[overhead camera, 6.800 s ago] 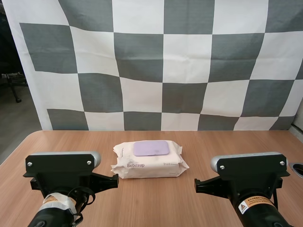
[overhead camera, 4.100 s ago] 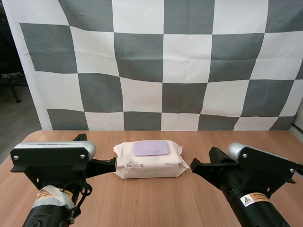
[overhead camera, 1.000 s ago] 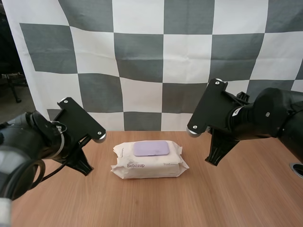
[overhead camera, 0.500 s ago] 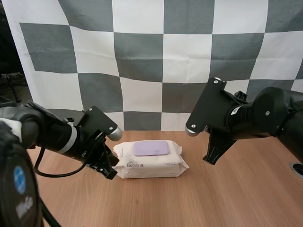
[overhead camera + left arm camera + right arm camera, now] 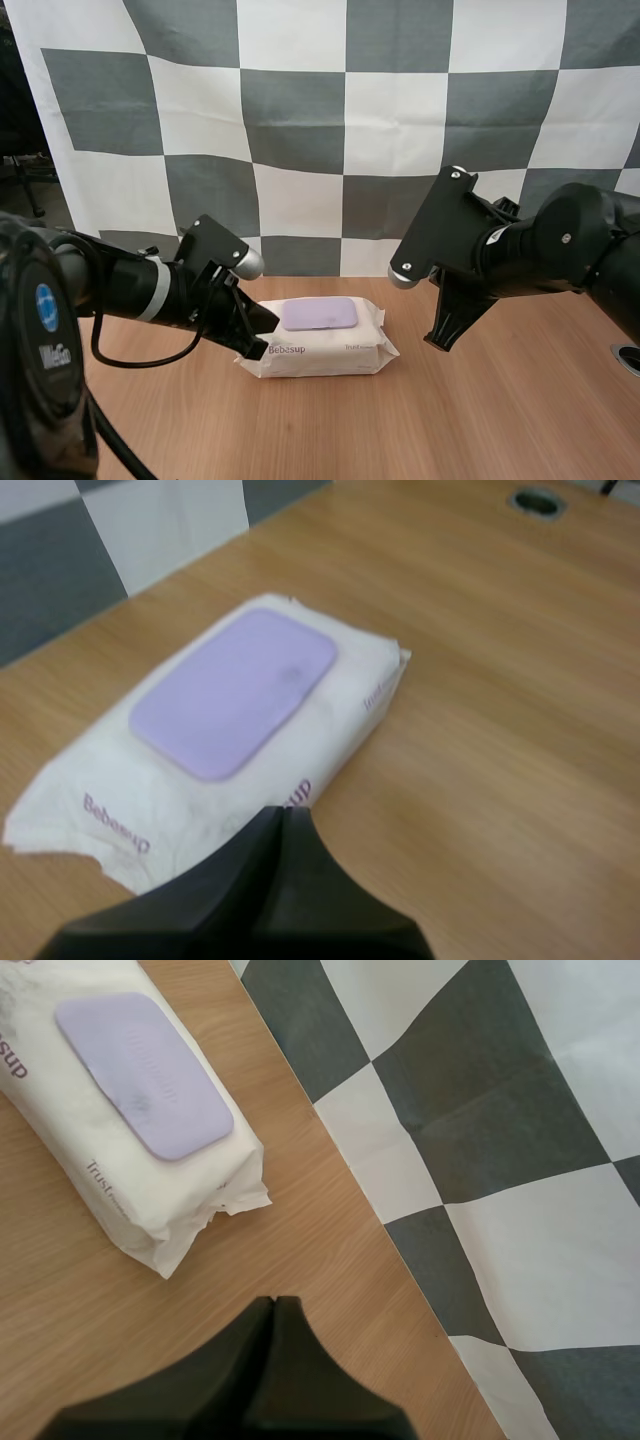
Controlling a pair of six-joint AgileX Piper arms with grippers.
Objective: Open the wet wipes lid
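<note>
Your left gripper (image 5: 283, 820) has its fingers pressed together into one dark wedge, with the tip at the near left corner of the pack of wet wipes (image 5: 330, 345); you cannot tell whether it touches the wrapper. Your right gripper (image 5: 275, 1305) is likewise closed on nothing and hangs above the table (image 5: 470, 410) off the pack's right end, apart from it. You see the pack lying flat mid-table, its purple lid (image 5: 318, 313) closed on top.
</note>
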